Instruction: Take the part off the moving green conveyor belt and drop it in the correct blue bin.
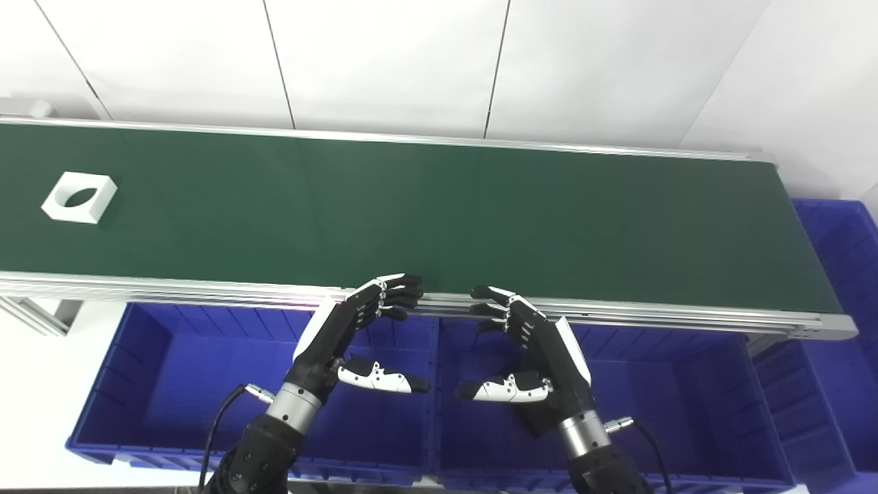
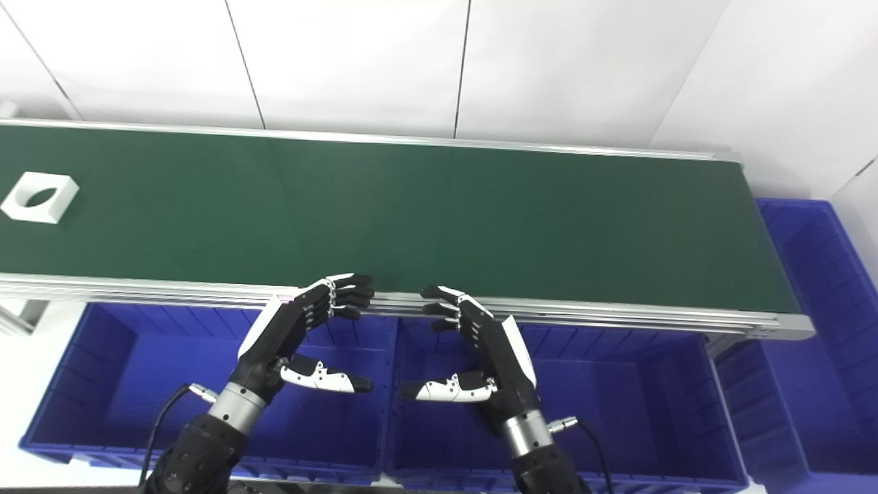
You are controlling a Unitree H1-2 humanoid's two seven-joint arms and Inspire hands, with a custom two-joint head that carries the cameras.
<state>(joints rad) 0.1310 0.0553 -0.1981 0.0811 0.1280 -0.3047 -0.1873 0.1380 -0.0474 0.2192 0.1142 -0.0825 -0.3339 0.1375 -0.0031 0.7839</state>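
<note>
Two black and white robot hands hang close to the camera, over the blue plastic bins. On the left hand (image 1: pixel 346 336) the fingers are spread apart and it holds nothing. The right hand (image 1: pixel 531 343) is the same, with its fingers apart and nothing in it. Both sets of fingertips reach up to the silver metal rail (image 1: pixel 206 288) at the near edge of the belt.

The thing to pick is a small white square block with a leaf-shaped hole through it (image 1: pixel 79 197). It lies flat on the long green conveyor belt (image 1: pixel 439 213), far over at the left end, well apart from both hands. It looks hard and stiff, like plastic. It is probably light, and its sides look smooth, so it might slip if squeezed too softly. It does not look like it would break easily. A good place to hold it is across two flat outer sides, with the thumb on one side and the fingers on the other. Poking a finger into the hole could work too, but that seems harder while the block is riding along.

Just below the belt sit the left blue bin (image 1: pixel 137 384) and the right blue bin (image 1: pixel 693 405), side by side. Another blue bin (image 1: pixel 840 233) sits past the right end of the belt. I cannot tell which bin is the right one for this block.
</note>
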